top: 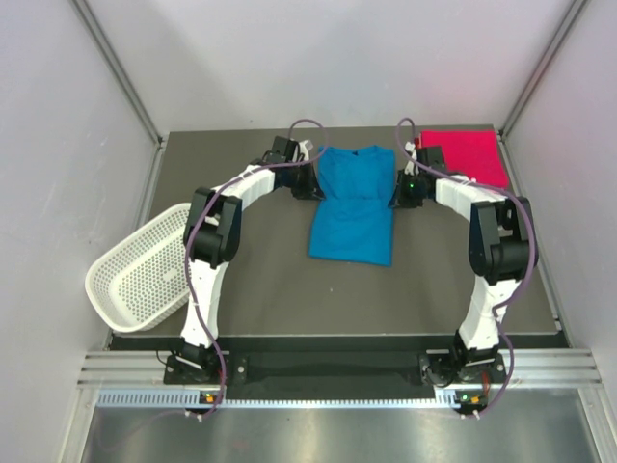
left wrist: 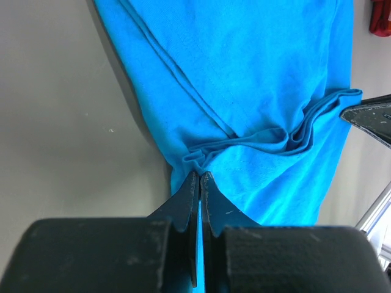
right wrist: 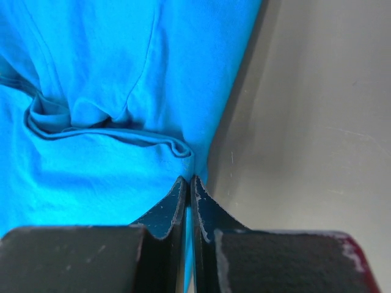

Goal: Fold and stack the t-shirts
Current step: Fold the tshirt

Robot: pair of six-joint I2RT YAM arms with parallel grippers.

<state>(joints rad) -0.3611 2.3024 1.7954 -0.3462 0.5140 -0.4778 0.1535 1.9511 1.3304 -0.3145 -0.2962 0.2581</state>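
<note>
1. Left gripper (left wrist: 199,177) first: we see its two fingers pressed together with a thin sliver of blue cloth between them, so it is clamped on the left edge of the blue t-shirt (top: 353,207).
2. We see the same at the right gripper (right wrist: 188,180). Its fingers are closed tight and pinch the shirt's right edge, where the cloth bunches into a small ridge.
3. At the near edge of the tabletop (top: 289,299) both arm bases are bolted. The left arm (top: 207,241) and the right arm (top: 496,241) each arch up and inward toward the far half.
4. We find a white mesh basket (top: 140,270) at the near-left corner, overlapping the left edge and well apart from both shirts.
5. Past the middle of the tabletop, the blue t-shirt lies between the two grippers. Its hem end lies flat toward the centre and its collar end points to the far edge.
6. A wrinkled crease runs across the shirt from one pinch to the other, and we see it clearly in both wrist views. From the left wrist we also glimpse the tip of the right gripper at the opposite edge.
7. Farthest off, the pink-red t-shirt (top: 465,156) lies flat as a rough rectangle in the far-right corner, near the right arm's wrist and apart from the blue one.
</note>
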